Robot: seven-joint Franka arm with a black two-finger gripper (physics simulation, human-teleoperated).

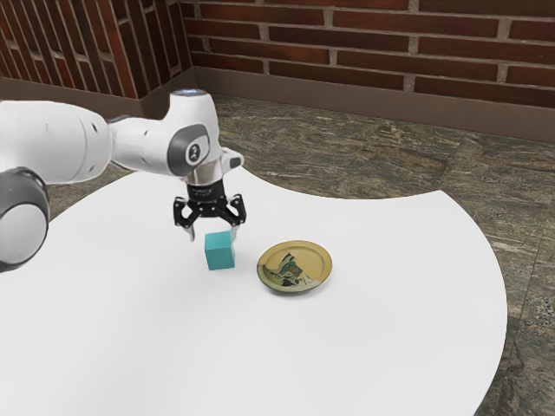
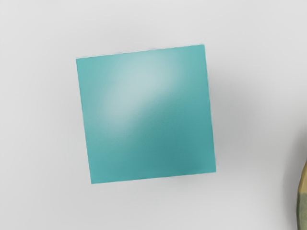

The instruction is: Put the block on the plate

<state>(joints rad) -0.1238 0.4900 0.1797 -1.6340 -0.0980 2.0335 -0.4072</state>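
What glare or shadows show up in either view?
Wrist view: pale, soft-edged glare on the top face of the teal block, faint grey shadow on the table beside it, another by the rim of the plate. Exterior view: block's side faces darker than its top, thin shadow under the plate's near edge, white tabletop nearly washed out.

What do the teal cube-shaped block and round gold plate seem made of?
Teal cube-shaped block: likely plastic, possibly painted wood; smooth satin finish, from its even colour and soft highlight. Round gold plate: perhaps glazed ceramic or painted metal; smooth-looking, with dark green patterning.
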